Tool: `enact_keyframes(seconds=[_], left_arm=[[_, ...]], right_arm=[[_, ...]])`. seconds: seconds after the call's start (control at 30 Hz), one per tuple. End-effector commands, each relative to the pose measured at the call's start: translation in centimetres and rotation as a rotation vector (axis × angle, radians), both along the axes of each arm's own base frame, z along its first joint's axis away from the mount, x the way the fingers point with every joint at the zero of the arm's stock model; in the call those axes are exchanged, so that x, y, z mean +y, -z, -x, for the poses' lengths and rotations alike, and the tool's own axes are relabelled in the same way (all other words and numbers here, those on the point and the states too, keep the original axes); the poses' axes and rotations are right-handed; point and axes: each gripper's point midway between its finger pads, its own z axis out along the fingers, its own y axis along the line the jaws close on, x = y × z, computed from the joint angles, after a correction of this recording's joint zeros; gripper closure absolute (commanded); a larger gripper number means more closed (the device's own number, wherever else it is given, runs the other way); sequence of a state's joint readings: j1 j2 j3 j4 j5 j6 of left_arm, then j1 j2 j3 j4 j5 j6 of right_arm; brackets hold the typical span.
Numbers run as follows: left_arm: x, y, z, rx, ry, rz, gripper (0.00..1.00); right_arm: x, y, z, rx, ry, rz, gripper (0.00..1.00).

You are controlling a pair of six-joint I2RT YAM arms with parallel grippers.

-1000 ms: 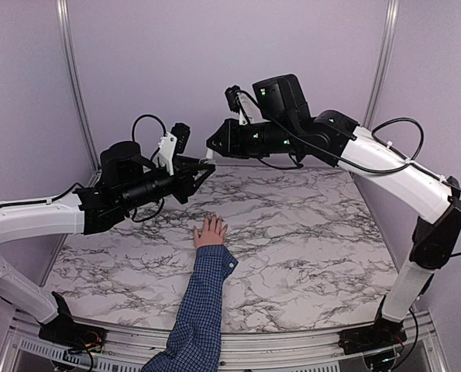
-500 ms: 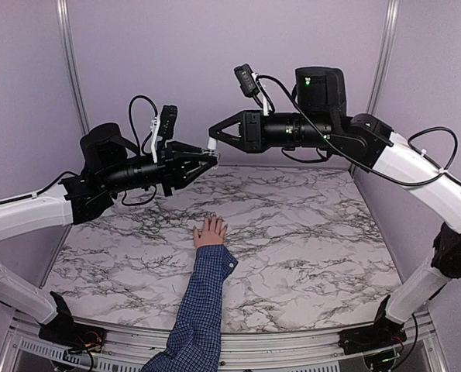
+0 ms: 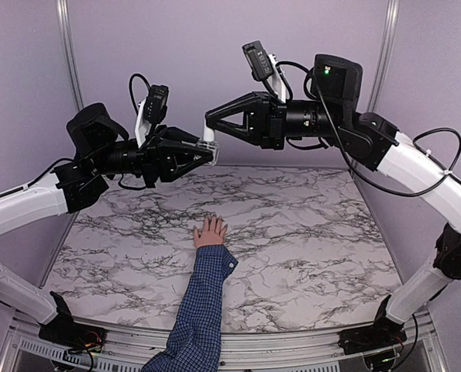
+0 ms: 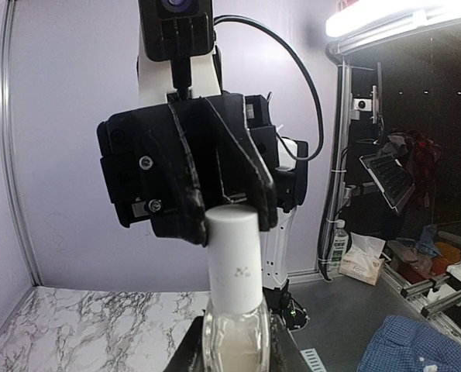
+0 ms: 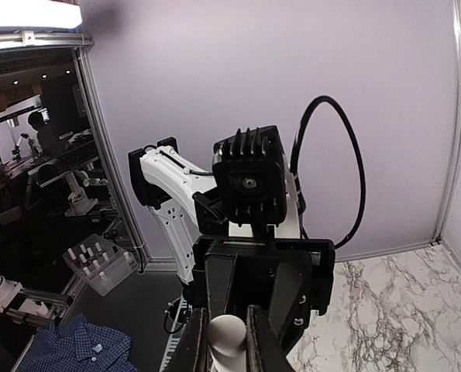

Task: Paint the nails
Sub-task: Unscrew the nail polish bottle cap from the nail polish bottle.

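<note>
Well, both arms are up in the air over the white-and-grey marbled tabletop (image 3: pixel 315 225), w/ their tips meeting above its far half. The left claw (image 3: pixel 207 156), black w/ two fingers, is clamped round a small clear glass bottle (image 4: pixel 234 341). From the left wrist cam the bottle sits upright at the bottom of the pic, neck pointing away from that claw. The right claw (image 3: pixel 211 130), also black, faces it head-on and is pinched tight on the white cylindrical cap (image 4: pixel 233 248) atop the bottle. The right wrist cam shows the same: cap end squeezed btwn its two fingers, one each side. The cap sits on the bottle neck; can't tell if it's loose or screwed down.

Down on the table lies a small light-skinned hand (image 3: pixel 211 232), flat, palm down, fingers spread and pointing twd the far wall. It sits approx mid-table, a bit left of centre. A blue checked shirt sleeve (image 3: pixel 203 298) runs back from the wrist to the near edge, btwn the two arm bases. The nails (image 3: pixel 213 221) are at the fingertips, too tiny from the top cam to tell any colour on them. Hand is well apart from both claws, which hang high above it; nothing touches it but the table.
</note>
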State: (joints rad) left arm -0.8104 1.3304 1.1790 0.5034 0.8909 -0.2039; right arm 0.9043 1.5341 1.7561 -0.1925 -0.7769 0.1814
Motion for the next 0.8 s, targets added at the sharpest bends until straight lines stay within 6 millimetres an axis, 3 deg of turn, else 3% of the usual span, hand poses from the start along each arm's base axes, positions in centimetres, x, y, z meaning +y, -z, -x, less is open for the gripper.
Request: enact_keyframes(seconds=[0.0,0.07,0.17,0.3,0.5,0.77], left_arm=[[0.6,-1.5,4.3,-0.085,0.183,0.023,1.00],[0.7,-1.5,4.2,-0.086,0.172,0.025,1.00],[0.6,-1.2,3.5,-0.084,0.122,0.030,1.00],[0.5,-0.5,1.5,-0.083,-0.008,0.040,1.00],[0.5,0.7,-1.3,-0.064,-0.181,0.035,1.00],[1.3,3.1,-7.3,0.012,-0.517,-0.011,1.00]], right_arm=[[0.1,-1.2,-0.4,-0.063,-0.016,-0.057,1.00],[0.0,-1.2,-0.5,-0.061,-0.012,-0.058,0.99],[-0.2,-1.4,-0.9,-0.045,0.003,-0.059,0.89],[-0.7,-1.9,-1.3,-0.026,0.044,-0.072,0.60],[-1.5,-2.0,-1.9,0.015,0.112,-0.088,0.36],[-0.7,0.1,-5.9,0.160,0.357,0.040,0.33]])
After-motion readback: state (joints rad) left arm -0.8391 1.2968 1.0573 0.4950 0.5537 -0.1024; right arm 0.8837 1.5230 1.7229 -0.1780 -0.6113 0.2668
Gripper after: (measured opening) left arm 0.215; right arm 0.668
